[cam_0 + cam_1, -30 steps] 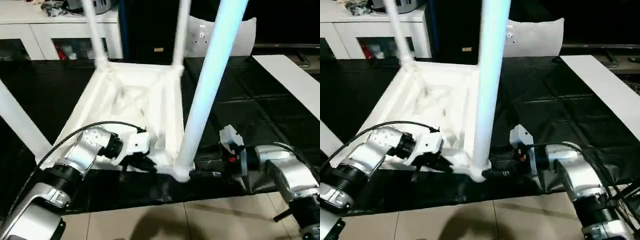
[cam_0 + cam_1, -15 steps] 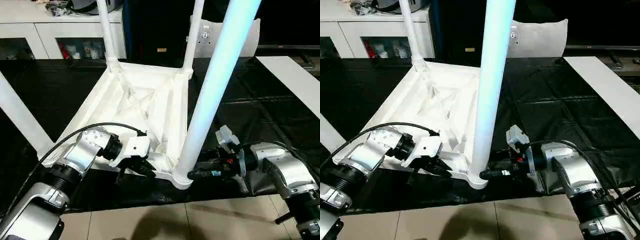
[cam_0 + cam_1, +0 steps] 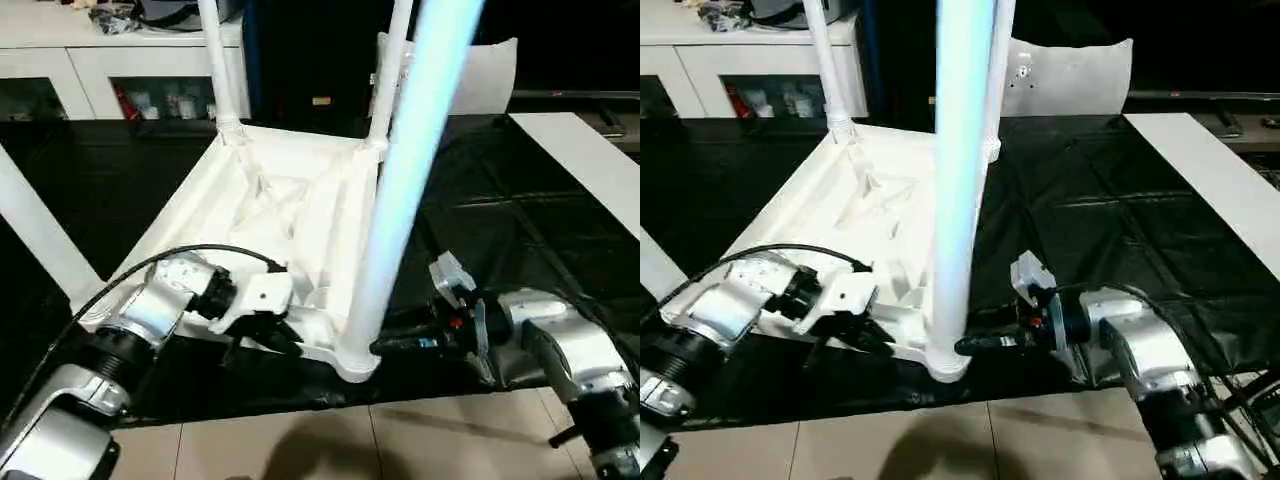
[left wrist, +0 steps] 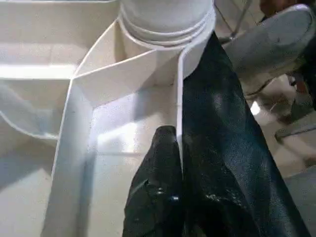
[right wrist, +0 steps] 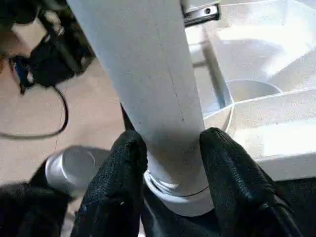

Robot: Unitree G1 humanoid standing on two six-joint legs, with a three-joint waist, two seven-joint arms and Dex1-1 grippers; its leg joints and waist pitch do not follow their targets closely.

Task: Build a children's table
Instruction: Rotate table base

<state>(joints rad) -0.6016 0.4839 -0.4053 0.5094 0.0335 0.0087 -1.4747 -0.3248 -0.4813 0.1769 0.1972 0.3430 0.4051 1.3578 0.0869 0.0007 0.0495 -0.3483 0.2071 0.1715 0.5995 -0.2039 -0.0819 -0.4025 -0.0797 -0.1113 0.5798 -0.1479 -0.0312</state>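
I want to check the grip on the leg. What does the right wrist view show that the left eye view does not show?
Right wrist view alone: the right gripper seen close, its two black fingers pressing either side of the near leg just above its threaded collar.

Left eye view alone: the whole upturned table top, two far legs standing in its corner sockets, the left gripper at the top's near rim, and the white cabinet behind.

Both: the near leg standing in the near corner socket, held by the right gripper.
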